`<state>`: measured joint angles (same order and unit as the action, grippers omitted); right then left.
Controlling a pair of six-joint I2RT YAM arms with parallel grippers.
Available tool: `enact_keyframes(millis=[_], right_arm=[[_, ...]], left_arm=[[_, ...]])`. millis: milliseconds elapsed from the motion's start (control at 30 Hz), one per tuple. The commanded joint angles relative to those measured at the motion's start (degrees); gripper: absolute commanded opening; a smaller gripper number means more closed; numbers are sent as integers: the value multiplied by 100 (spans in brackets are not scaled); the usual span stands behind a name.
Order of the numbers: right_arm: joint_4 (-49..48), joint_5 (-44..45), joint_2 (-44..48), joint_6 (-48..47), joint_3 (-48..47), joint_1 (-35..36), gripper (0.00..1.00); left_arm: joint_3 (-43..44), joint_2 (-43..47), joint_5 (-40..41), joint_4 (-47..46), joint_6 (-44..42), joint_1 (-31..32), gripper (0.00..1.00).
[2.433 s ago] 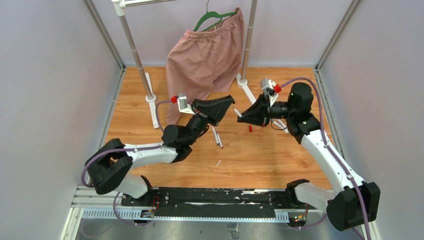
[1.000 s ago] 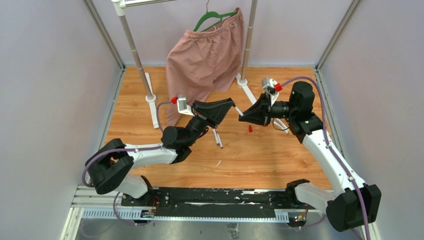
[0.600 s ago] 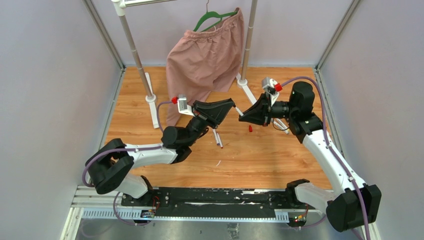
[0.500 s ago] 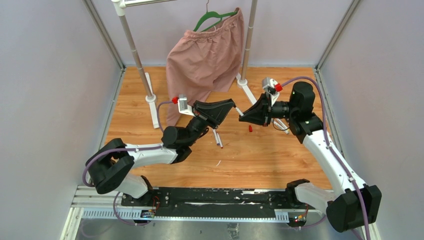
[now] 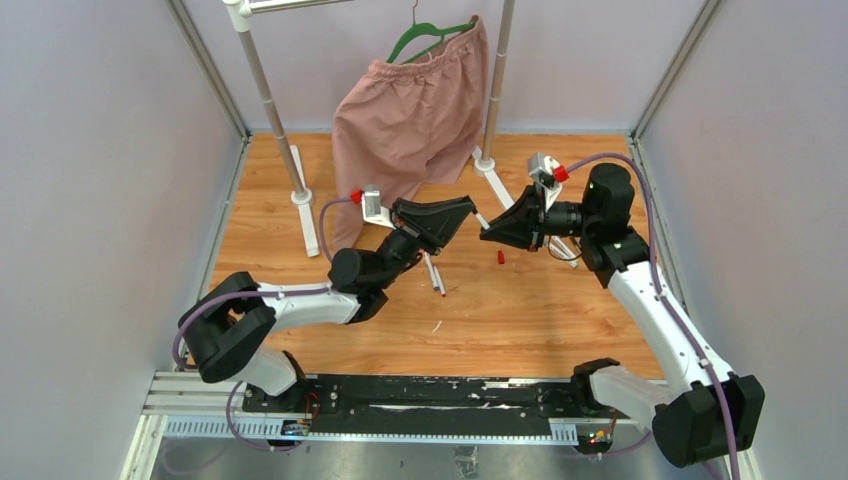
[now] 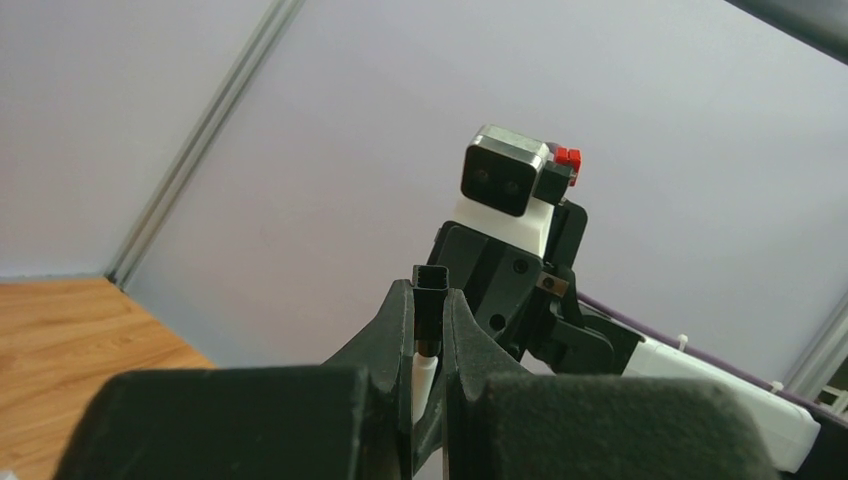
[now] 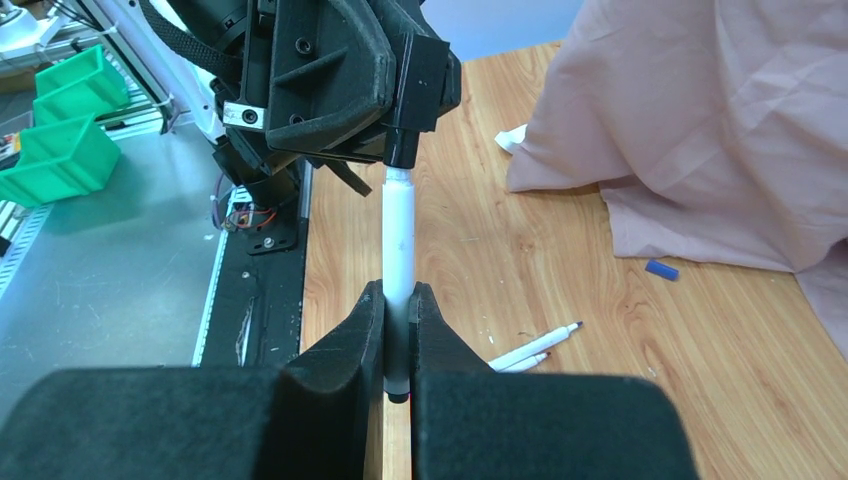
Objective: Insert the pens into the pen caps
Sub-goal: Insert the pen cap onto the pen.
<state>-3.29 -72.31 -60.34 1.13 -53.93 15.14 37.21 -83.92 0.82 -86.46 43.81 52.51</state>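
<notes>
Between the two claws, raised above the desk (image 5: 520,320), you have a white pen (image 7: 400,235) meeting a black cap (image 6: 431,285) end to end. The right claw (image 7: 398,295) is clamped on the pen's barrel close to its rear end. The left claw (image 6: 430,297) is clamped on the cap, whose squared end shows just past the fingertips.

In the right wrist view the pen's front end sits at the cap's mouth and in line with it. In my judgement the step in hand is seating this pen in its cap, and the seating is not proven complete. Your next move calls for a straight push along the pen's axis, both grips firm and no sideways drift. Each claw in turn should let go afterwards.

Further out, two loose pens (image 7: 530,350) lie together on the desk. A blue cap (image 7: 661,269) lies near the hem of the pink shorts (image 7: 720,130), and a red cap (image 5: 500,257) lies below the right claw.

Not established:
- How deep the tip sits, because the cap itself hides it.
- The colour of the tip.
- The pen itself from above, where it shows only as a sliver.
- The remaining pens and caps, which may lie behind the arms or the shorts.
</notes>
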Motion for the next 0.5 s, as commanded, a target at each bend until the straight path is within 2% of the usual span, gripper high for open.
enact_keyframes(millis=[0, 333, 467], right_arm=[[56, 100, 212, 74, -215, -87, 0], [-156, 421, 318, 107, 36, -102, 0], [-291, 621, 330, 186, 144, -99, 0]], left_arm=[[232, -185, -282, -129, 173, -1, 0], [-131, -489, -250, -163, -2, 485, 0], [-395, -630, 109, -163, -44, 831, 0]])
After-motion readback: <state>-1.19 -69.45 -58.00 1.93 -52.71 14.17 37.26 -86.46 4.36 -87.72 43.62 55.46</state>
